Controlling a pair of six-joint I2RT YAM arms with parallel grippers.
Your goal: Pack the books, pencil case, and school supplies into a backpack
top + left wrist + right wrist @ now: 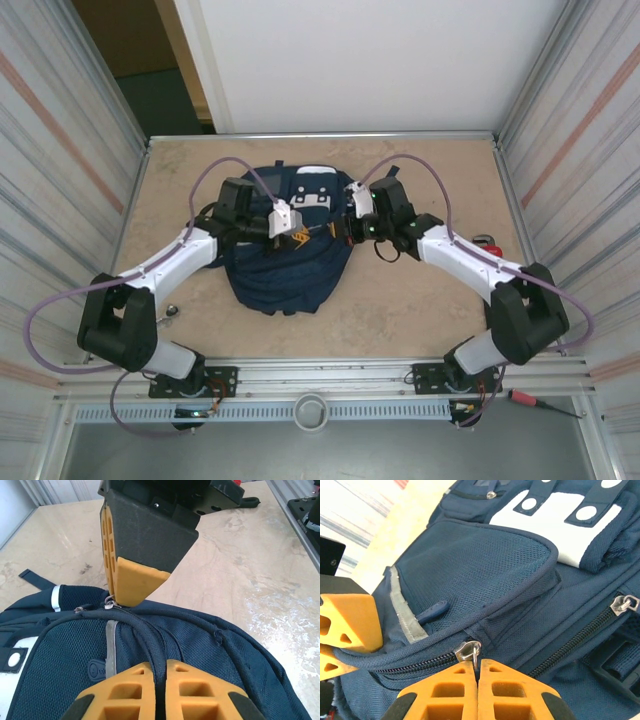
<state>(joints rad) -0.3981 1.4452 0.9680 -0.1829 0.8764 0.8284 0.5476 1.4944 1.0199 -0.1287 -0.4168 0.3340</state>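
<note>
The navy backpack (pixel 285 270) lies flat mid-table, white patches toward the far side. My left gripper (pixel 301 237) (pixel 160 666) is shut on a raised fold of backpack (pixel 210 650) fabric beside the zipper line. My right gripper (pixel 338 229) (pixel 478 664) is shut on the metal zipper pull (pixel 469 651) of a closed zipper on the backpack (pixel 485 565). The two grippers face each other a few centimetres apart; the right fingers (pixel 132 582) show in the left wrist view, pinching the pull (pixel 110 603). The books, pencil case and school supplies are out of view.
Metal walls close in the beige table (pixel 420 300) on the left, right and back. A small red-and-dark object (pixel 487 242) lies near the right wall. A small metal item (pixel 172 311) sits by the left arm. A red screwdriver (pixel 525 398) rests on the front rail.
</note>
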